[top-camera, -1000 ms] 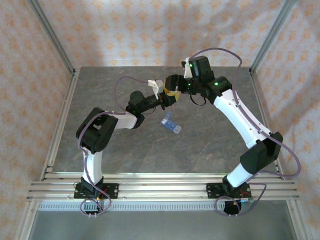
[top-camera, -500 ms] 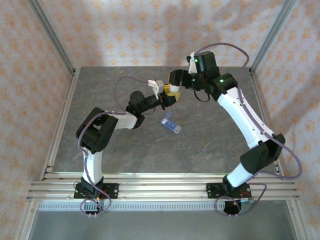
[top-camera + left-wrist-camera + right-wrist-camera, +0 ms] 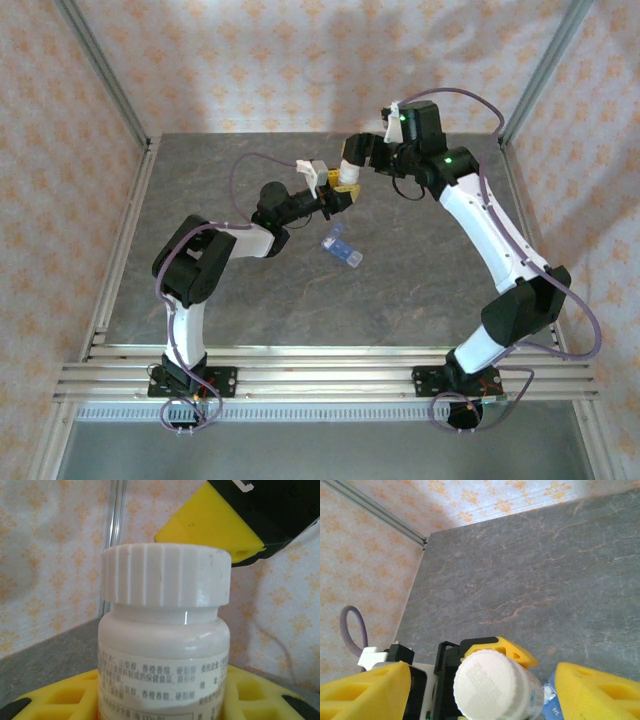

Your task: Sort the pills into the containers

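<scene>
Grey marbled tabletop (image 3: 420,290) carries the light-blue pill box (image 3: 342,248), below both sets of fingers (image 3: 600,690). Left gripper (image 3: 338,197) clamps the white pill bottle (image 3: 164,650); right gripper (image 3: 350,170), released, straddles its ribbed cap (image 3: 165,572). Centre the fingers, close squarely, then twist.

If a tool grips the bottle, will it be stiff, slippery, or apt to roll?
The bottle looks like rigid plastic, so it is probably stiff. Its glossy wall may slip; the ribbed cap should give better grip. Being round, it would likely roll if laid down.
</scene>
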{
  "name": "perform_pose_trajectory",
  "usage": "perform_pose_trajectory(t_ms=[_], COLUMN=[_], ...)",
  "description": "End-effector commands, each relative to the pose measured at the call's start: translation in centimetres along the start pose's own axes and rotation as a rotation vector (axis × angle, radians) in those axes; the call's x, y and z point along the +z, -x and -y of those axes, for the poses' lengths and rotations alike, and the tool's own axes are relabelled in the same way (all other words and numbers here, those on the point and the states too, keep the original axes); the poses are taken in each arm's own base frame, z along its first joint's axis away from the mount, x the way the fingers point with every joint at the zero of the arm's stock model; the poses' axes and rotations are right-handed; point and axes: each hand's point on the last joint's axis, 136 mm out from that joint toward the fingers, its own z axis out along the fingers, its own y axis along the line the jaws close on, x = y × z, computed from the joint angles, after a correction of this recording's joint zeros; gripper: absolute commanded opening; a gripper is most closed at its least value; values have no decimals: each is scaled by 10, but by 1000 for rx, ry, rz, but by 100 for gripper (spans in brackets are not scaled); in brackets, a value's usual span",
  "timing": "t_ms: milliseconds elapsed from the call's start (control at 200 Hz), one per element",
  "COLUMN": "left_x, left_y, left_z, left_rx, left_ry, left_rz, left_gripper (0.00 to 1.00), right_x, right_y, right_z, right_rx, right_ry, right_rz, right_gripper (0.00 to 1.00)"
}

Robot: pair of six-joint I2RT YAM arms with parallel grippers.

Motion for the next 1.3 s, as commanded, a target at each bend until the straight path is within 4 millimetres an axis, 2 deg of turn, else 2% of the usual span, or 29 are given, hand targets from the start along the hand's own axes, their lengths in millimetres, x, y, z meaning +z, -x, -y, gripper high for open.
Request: perform_pose_trajectory(t_ms=[0,621,946,1296], left_x=[5,5,5,5], left_y=[25,27,24,24], left_z=[2,2,2,1], left_rx=[28,24,21,19], left_ry=[-9,-9,-7,-6], left_rz=[58,61,57,56], left_gripper=[0,0,0,0], right_x=[1,16,14,9], right_y=[4,-9,-11,-20], right_z=[-8,-14,-22,-22], right_rx=[9,18,4,2], right_ry=[45,68,77,71], right_rz=[17,-23,-28,-39], right_gripper=[76,75,75,75])
